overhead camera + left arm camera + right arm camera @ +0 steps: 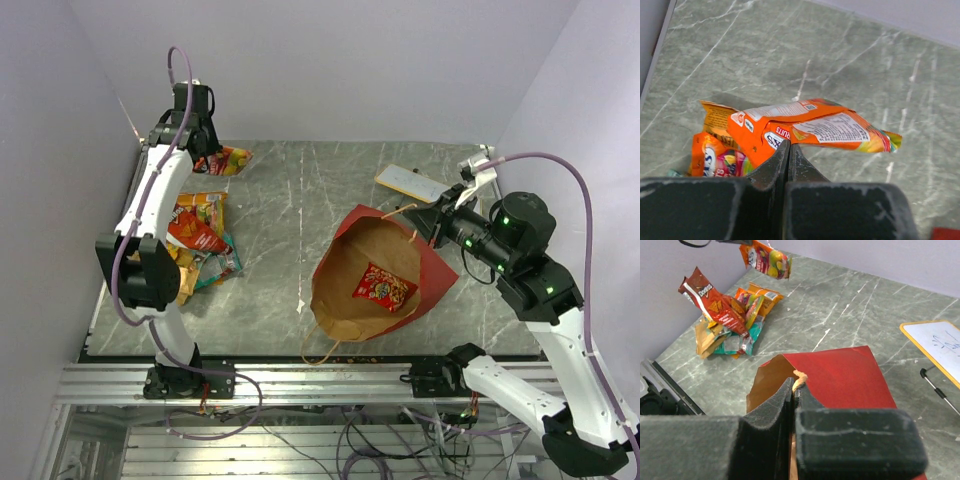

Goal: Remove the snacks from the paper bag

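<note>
The paper bag (pixel 345 290), red outside and brown inside, lies open in the middle of the table. A red snack packet (pixel 384 287) lies inside it. My right gripper (pixel 428 222) is shut on the bag's far rim and tan handle (pixel 799 376), holding the mouth up; the bag's red side (pixel 840 372) shows in the right wrist view. My left gripper (pixel 205 150) is at the far left, shut on an orange fruit-snack packet (pixel 790 125) held above the table; the packet also shows in the top view (pixel 230 160) and the right wrist view (pixel 767 257). A pile of snacks (pixel 200 240) lies at the left.
A flat white-and-tan card (pixel 410 183) lies on the table behind the bag, near my right gripper. The left wall stands close to the snack pile (pixel 725 320). The table's metal front rail (pixel 320 378) runs along the near edge.
</note>
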